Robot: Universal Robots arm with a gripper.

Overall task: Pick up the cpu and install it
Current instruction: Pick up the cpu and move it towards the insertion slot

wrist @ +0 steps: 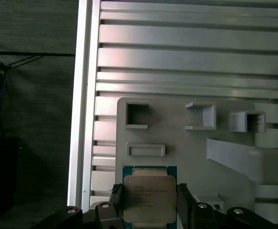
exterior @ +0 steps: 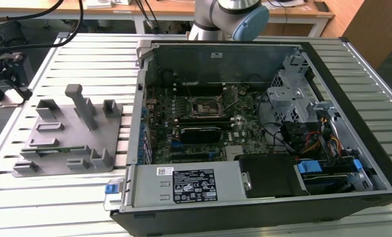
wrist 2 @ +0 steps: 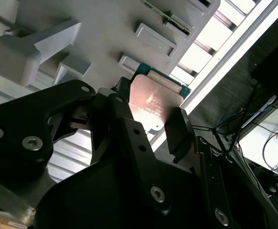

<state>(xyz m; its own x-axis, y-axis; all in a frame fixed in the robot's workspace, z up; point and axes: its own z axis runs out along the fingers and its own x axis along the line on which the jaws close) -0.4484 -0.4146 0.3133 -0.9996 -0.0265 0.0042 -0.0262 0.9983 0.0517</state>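
Note:
The cpu (wrist: 148,196), a flat square chip with a silver top and a green rim, sits between my gripper's (wrist: 149,200) two black fingers (wrist: 184,200). In the second wrist view the cpu (wrist 2: 153,101) shows the same way, with my gripper (wrist 2: 151,117) shut on its two opposite sides. It is over the left side of the grey fixture plate (wrist: 187,152). It does not touch the plate. The black-framed motherboard socket (exterior: 205,106) lies inside the open computer case (exterior: 262,49), far from the fixture plate (exterior: 71,133).
Grey blocks and a tall post (exterior: 81,106) stand up from the fixture plate. The slatted metal table (wrist: 187,57) ends in a rail (wrist: 84,95) beside the fixture. In the case, a drive cage (exterior: 292,91), cables and a power supply (exterior: 186,185) crowd around the board.

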